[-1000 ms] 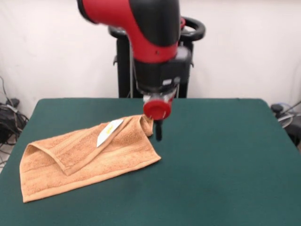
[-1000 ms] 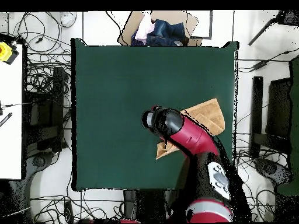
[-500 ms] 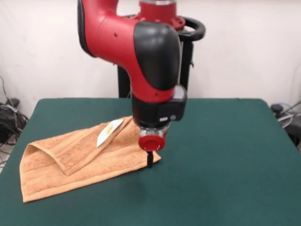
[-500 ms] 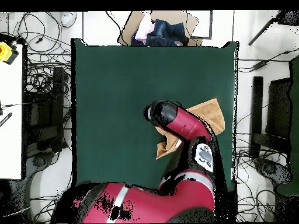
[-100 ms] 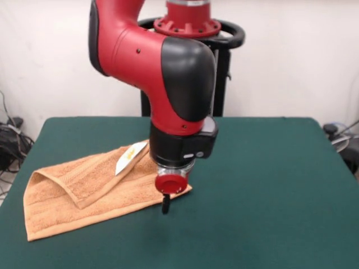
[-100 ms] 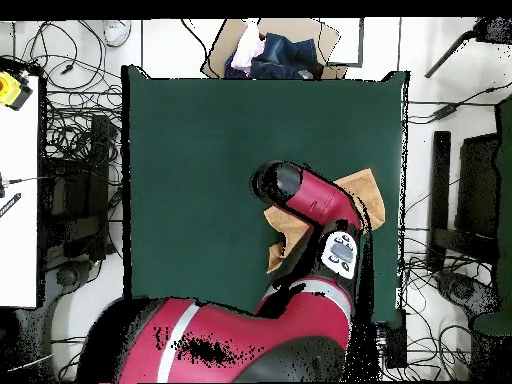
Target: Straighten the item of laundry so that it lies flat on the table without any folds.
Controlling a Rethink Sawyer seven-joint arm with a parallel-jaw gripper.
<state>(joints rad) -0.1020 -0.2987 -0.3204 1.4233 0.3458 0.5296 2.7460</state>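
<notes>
Clearly, we risk missing the corner of the folded orange-tan terry towel [image 5: 95, 188].
Our end effector [image 5: 165, 204] is down at its edge on the dark green felt surface [image 5: 263, 190]; it grips nothing.

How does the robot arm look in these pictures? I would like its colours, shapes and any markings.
The arm has rounded glossy red shells with small dark screw holes and a large black elbow cover. Its black wrist block carries small light markings and ends in a round red cap. Below hangs the thin black gripper. From overhead, a white-grey panel sits on the red link.
</notes>
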